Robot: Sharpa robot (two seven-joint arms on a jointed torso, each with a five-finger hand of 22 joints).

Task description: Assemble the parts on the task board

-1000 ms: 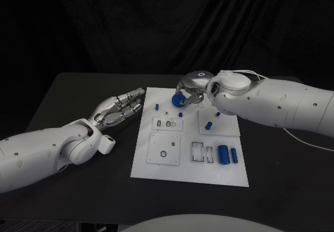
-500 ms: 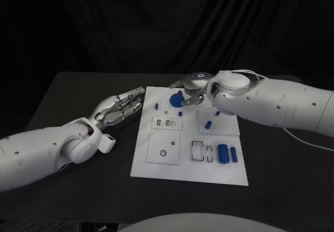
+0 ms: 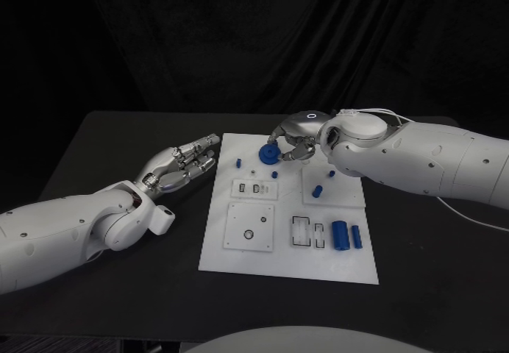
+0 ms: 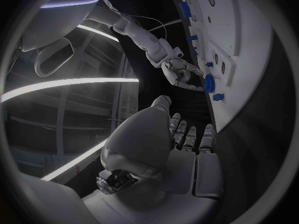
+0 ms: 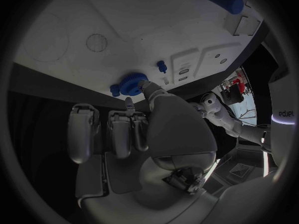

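Note:
The white task board (image 3: pixel 254 254) lies in the middle of the table. My right hand (image 3: pixel 295 140) is over the board's far end and pinches a round blue disc part (image 3: pixel 271 153), which the right wrist view shows between its fingertips (image 5: pixel 132 83). I cannot tell whether the disc touches the board. My left hand (image 3: pixel 182 165) hovers open beside the board's left edge with its fingers stretched out and nothing in them. The left wrist view shows this hand (image 4: pixel 184 144), the right hand (image 4: pixel 179 72) and the disc (image 4: pixel 209 83).
Small blue pegs stand on the board at the far left (image 3: pixel 240 162), the middle (image 3: pixel 275 175) and the right (image 3: pixel 317 191). A thick blue cylinder (image 3: pixel 340 234) and a thinner one (image 3: pixel 357 235) lie near its right edge. Black table (image 3: pixel 127 294) surrounds the board.
My right hand has shifted only slightly while still pinching the blue disc at the board's far end. The left hand has not moved.

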